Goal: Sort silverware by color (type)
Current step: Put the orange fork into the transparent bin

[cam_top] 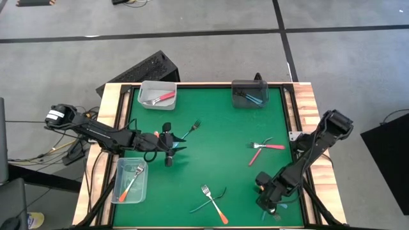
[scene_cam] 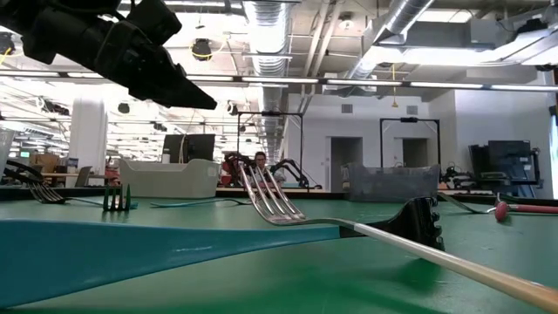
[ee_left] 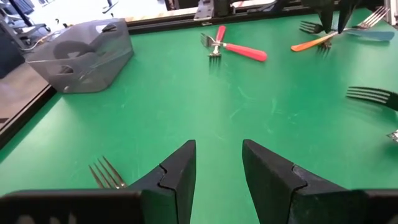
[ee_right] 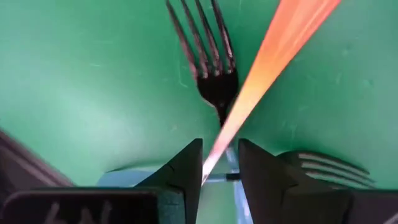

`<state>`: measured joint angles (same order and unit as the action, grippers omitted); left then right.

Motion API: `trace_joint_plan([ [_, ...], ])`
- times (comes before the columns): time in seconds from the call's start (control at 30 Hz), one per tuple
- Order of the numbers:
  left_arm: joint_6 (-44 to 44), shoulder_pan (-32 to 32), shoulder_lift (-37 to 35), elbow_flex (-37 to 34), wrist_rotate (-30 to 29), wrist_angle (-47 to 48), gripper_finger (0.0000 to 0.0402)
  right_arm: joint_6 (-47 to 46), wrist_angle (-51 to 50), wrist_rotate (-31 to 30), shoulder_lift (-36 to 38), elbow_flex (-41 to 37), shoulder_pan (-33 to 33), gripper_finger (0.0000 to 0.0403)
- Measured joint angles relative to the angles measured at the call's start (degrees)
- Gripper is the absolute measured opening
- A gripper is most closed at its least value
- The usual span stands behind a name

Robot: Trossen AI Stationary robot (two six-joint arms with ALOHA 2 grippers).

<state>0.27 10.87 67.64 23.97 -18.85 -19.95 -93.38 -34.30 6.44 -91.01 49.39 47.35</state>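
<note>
High view: the right gripper (cam_top: 267, 199) is low over the mat's near right corner, over a small cluster of forks of which only teal bits show beside it. The left gripper (cam_top: 171, 145) waits mid-left, just beside a blue fork (cam_top: 190, 131). The other forks lie loose across the mat or are already in the bins. The clear bin (cam_top: 132, 191) on the left edge holds an orange one, so that looks like the target.

Low view: a fork (scene_cam: 270, 196) lies close to the lens with its tines raised. It does not show the grip.

Left wrist view: the left gripper (ee_left: 217, 146) has its fingers apart with nothing between them.

Right wrist view: the right gripper (ee_right: 219, 144) straddles the orange handle (ee_right: 261, 68). Its fingers are narrow but a slit shows, so they are not clamped. The handle crosses a dark fork (ee_right: 208, 68), and another fork (ee_right: 323, 167) lies just beside it.

To do this step well, I would centre the handle between the fingers and close fully before lifting. The lift should go straight up so the forks underneath are not dragged. The cluster is a snag risk, so check that only the orange fork rises.
</note>
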Motion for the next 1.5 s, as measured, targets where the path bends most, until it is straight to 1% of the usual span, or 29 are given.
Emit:
trace_joint_plan([
  [0.13,0.0,0.0,0.0,0.0,0.0,0.0,0.0118,1.8,0.3,2.0,-2.4,0.0,-0.7,0.0123],
  [0.27,-0.9,0.0,0.0,0.0,0.0,0.0,0.0119,2.4,0.2,2.7,-2.9,0.1,-1.0,0.0107],
  [0.47,-1.0,0.0,0.0,0.0,0.0,0.0,0.0119,2.8,-0.8,2.1,-1.9,0.0,-0.9,0.0056],
  [0.53,-1.0,0.0,0.0,0.0,0.0,-0.1,0.0118,4.2,-1.9,0.9,-1.3,0.0,-0.9,0.004],
  [0.63,-1.1,0.0,0.0,0.0,0.0,-0.2,0.0119,5.5,-4.1,-2.4,-0.2,0.0,-1.3,0.0024],
  [0.7,-1.7,0.0,0.0,0.0,0.1,-0.6,0.0119,6.6,-5.3,-5.6,0.9,0.0,-2.0,0.0022],
  [0.9,-4.5,0.0,0.0,0.0,1.0,-4.5,0.0119,12.2,-7.4,-18.6,4.0,0.0,-6.2,0.0038],
  [0.97,-4.5,0.0,0.0,0.0,1.3,-4.7,0.0119,14.7,-7.3,-23.7,4.2,0.0,-8.0,0.0038],
  [1.03,-4.6,0.0,0.0,0.0,1.6,-4.7,0.0119,16.3,-7.3,-27.1,3.6,0.0,-9.7,0.0037],
  [1.1,-5.4,0.0,0.0,0.0,1.6,-4.6,0.0119,17.5,-7.2,-26.9,2.2,0.0,-11.4,0.0038],
  [1.17,-5.7,0.0,0.0,0.0,1.6,-4.5,0.0119,19.5,-6.6,-22.5,0.5,0.0,-12.5,0.0038],
  [1.27,-5.7,0.0,0.0,0.0,1.6,-3.6,0.0119,21.4,-5.7,-15.0,-1.7,0.0,-12.6,0.0039],
  [1.33,-5.7,0.0,0.0,0.0,1.6,-3.1,0.0119,21.9,-5.2,-13.5,-2.3,0.2,-11.9,0.0039],
  [1.5,-5.5,0.0,0.0,0.0,0.1,-3.1,0.0119,20.3,-5.1,-13.9,-2.2,0.1,-11.1,0.0053],
])
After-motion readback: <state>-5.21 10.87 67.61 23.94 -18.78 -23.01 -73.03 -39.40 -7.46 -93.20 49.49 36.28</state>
